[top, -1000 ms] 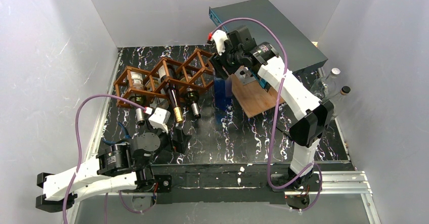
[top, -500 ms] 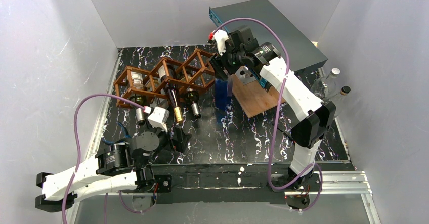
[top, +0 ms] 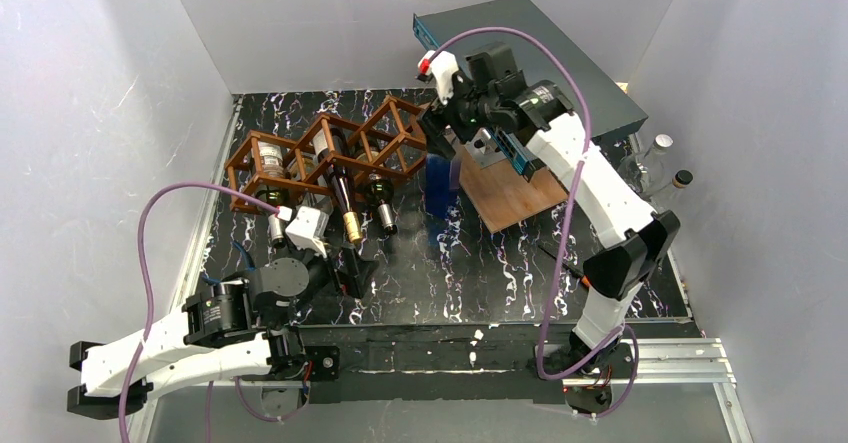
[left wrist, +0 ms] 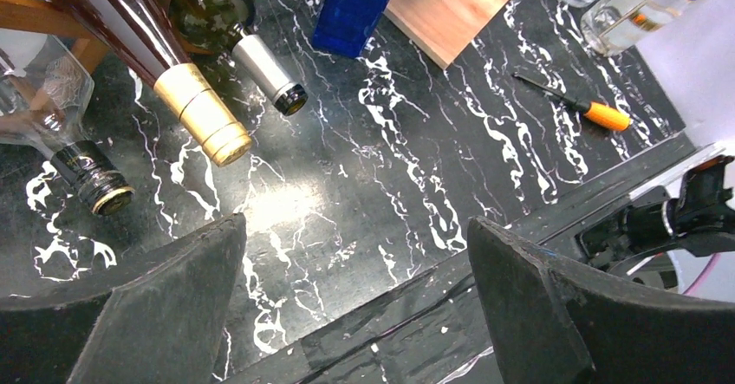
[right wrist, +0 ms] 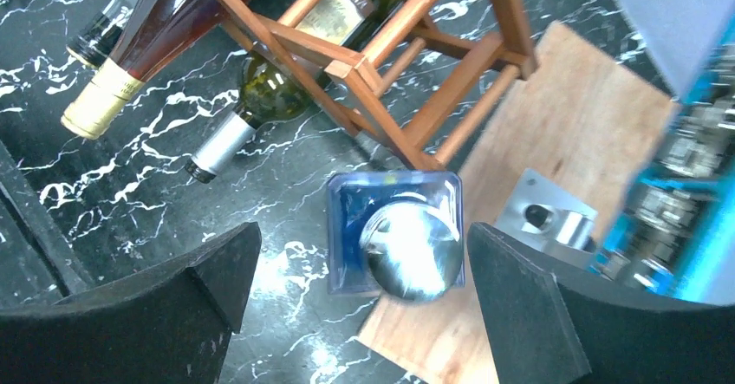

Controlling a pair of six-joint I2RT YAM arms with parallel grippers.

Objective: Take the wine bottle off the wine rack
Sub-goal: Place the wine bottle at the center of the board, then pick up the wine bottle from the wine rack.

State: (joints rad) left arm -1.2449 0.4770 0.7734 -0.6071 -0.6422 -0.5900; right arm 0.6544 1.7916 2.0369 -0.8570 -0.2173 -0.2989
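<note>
One gold-capped wine bottle lay in the rack, long axis far to near, neck pointing near at the left gripper, whose spread, empty fingers sat just short of it. Right gripper, likewise released, hung farther right over an upright blue bottle.

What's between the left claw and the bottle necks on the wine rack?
Only bare marbled tabletop, from the open left claw to the gold-capped bottle neck; left wrist view shows it.
</note>
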